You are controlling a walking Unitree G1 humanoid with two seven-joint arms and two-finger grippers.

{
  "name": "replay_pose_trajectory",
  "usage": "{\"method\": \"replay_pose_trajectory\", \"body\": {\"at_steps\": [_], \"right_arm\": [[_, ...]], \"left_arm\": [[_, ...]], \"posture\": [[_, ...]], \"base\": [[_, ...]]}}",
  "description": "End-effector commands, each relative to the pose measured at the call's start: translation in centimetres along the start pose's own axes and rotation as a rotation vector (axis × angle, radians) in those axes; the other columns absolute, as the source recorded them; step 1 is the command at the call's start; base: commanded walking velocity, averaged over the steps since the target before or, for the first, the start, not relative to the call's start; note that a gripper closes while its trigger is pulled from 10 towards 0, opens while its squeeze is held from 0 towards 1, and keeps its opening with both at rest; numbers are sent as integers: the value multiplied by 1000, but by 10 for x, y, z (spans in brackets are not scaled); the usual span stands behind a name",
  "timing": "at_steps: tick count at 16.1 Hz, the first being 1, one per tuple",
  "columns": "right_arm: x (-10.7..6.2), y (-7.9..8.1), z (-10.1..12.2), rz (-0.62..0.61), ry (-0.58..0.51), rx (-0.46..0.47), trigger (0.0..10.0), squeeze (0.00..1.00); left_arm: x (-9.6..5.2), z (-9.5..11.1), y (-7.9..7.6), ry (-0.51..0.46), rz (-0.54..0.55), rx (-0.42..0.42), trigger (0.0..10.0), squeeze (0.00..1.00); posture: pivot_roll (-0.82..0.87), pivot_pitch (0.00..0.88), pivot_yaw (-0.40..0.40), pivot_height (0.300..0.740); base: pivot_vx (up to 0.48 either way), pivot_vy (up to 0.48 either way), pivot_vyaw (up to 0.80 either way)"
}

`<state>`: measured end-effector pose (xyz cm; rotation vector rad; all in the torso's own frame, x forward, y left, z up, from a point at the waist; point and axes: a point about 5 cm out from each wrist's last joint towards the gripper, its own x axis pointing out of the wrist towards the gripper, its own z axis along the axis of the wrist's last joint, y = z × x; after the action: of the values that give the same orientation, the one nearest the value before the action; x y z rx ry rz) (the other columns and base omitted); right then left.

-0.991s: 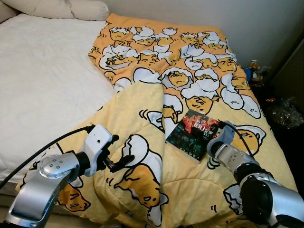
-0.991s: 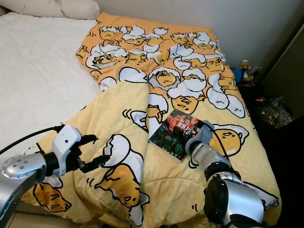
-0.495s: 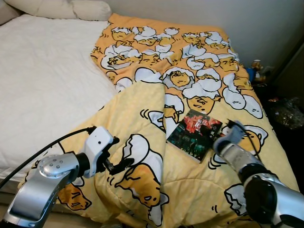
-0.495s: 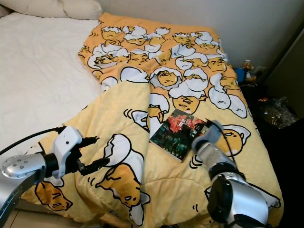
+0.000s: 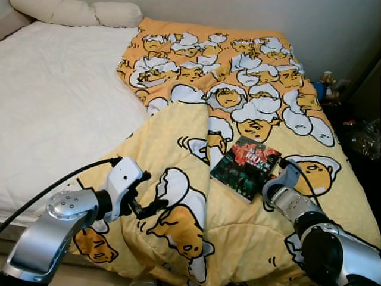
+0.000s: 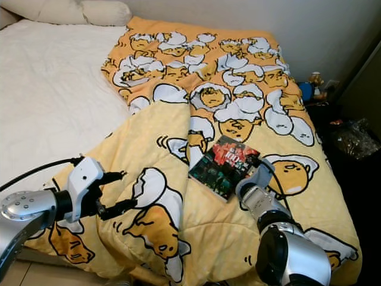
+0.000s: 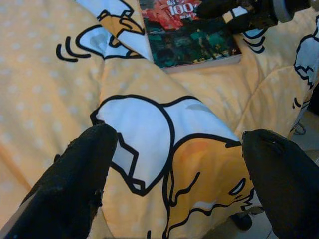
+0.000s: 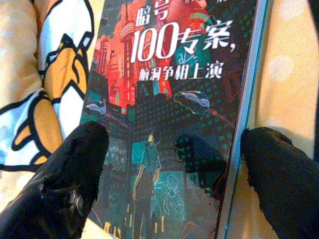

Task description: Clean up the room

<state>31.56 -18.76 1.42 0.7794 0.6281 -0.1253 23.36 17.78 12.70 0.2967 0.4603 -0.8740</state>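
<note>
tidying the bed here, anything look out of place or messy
Yes. A book lies loose on the yellow blanket, with the right claw open around its edge. The blanket is bunched and folded back, leaving the white sheet bare. The left claw hovers open over the fold.

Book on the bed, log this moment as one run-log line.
right hand: open, fingers straddling book | left hand: open, over duvet fold | book: flat on yellow duvet, not gripped

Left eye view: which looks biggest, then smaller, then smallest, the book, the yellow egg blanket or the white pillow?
1. Yellow egg blanket, by far the biggest.
2. Book and white pillow look about alike; the pillow lies farther away and is cut off at the top, so I won't rank them.
</note>
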Motion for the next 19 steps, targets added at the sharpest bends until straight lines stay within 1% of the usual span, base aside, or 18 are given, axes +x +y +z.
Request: {"method": "replay_pose_trajectory", "body": {"at_steps": [1,2,3,4,5,7,8,9,10,11,12,13,14,15,16,17,18,19], "right_arm": [[0,-1,-8,10,27,51,10000,0],[1,3,-9,32,24,124,10000,0],[1,4,-10,35,28,131,10000,0],[1,1,-21,-5,70,121,10000,0],[1,1,-21,-5,70,121,10000,0],[0,-4,-28,-37,75,171,10000,0],[-1,-11,-30,-75,27,299,10000,0],[-2,-16,-38,-109,21,354,10000,0],[-3,-18,-42,-118,29,349,10000,0],[-4,-20,-52,-140,60,313,10000,0],[-4,-21,-57,-147,72,300,10000,0],[-4,-20,-59,-144,71,308,10000,0],[-2,-14,-54,-108,34,354,10000,0],[0,-6,-44,-47,-16,401,10000,0],[2,1,-37,1,-45,424,10000,0],[4,13,-23,96,-91,449,10000,0],[4,17,-18,128,-105,456,10000,0],[5,25,-8,190,-133,466,10000,0]], "left_arm": [[-1,2,-3,3,-17,15,10000,773],[-3,1,-5,12,-24,14,10000,773],[-4,0,-6,14,-26,13,10000,773],[-5,1,-8,19,-32,12,10000,769],[-5,1,-8,19,-32,12,10000,769],[-7,1,-10,22,-34,11,10000,769],[-10,2,-12,29,-33,8,10000,769],[-14,0,-14,42,-30,5,10000,773],[-15,-1,-15,46,-29,5,10000,773],[-18,-1,-16,56,-28,4,10000,773],[-20,-1,-16,60,-27,3,10000,773],[-21,-1,-17,65,-27,2,10000,773],[-22,-1,-18,69,-27,0,10000,773],[-22,0,-19,70,-28,-2,10000,769],[-22,0,-20,70,-30,-2,10000,773],[-21,1,-20,70,-33,-1,10000,769],[-21,1,-20,69,-34,0,10000,769],[-20,2,-20,67,-35,1,10000,769]], "posture": [[261,44,-26,740],[266,48,-26,740],[268,50,-27,740],[281,60,-28,740],[281,60,-28,740],[309,74,-30,740],[331,88,-28,740],[338,92,-26,740],[347,100,-23,740],[359,110,-21,740],[367,119,-15,740],[371,126,-11,740],[373,131,-5,740],[372,132,3,740],[370,132,5,740],[364,128,6,740],[364,127,6,740],[362,126,7,740]], "base": [[0,0,0],[0,0,0],[0,0,0],[0,0,0],[0,0,0],[0,0,0],[0,0,0],[0,0,0],[0,0,0],[0,0,0],[0,0,0],[0,0,0],[0,0,0],[0,0,0],[0,0,0],[0,0,0],[0,0,0],[0,0,0]]}}
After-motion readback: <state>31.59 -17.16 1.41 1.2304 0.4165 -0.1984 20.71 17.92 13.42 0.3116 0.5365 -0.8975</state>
